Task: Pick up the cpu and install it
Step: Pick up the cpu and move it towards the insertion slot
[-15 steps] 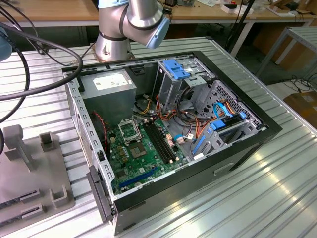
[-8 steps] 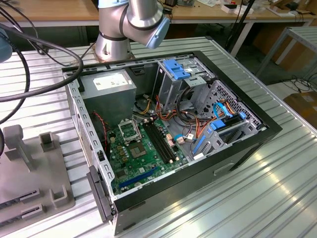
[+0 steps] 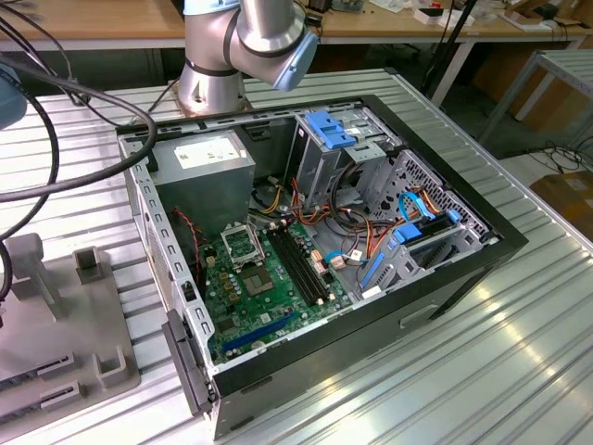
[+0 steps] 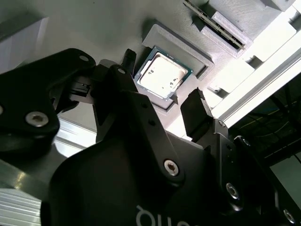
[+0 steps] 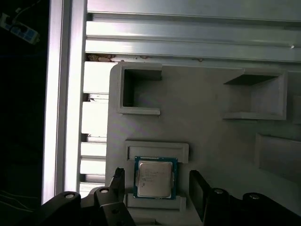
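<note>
The cpu (image 5: pixel 155 177) is a small square chip with a silver-grey face and a green rim. It lies flat in a shallow holder on the grey fixture tray (image 5: pixel 211 117). In both wrist views my gripper (image 5: pixel 157 184) is open just above it, one black finger on each side. A small gap shows between each fingertip and the chip's edges. In the second wrist view the cpu (image 4: pixel 162 75) sits between the fingertips of the gripper (image 4: pixel 163 77). The metal-framed socket (image 3: pixel 243 246) with a dark centre sits on the green motherboard (image 3: pixel 269 297) inside the open computer case.
The grey fixture tray (image 3: pixel 56 324) lies at the exterior view's left, beside the case. A grey power-supply box (image 3: pixel 208 171), long black memory slots (image 3: pixel 301 269), cable bundles (image 3: pixel 371 232) and blue drive brackets (image 3: pixel 329 130) crowd the case. The arm's base (image 3: pixel 218 74) stands behind it. Raised pockets (image 5: pixel 138 92) rim the tray.
</note>
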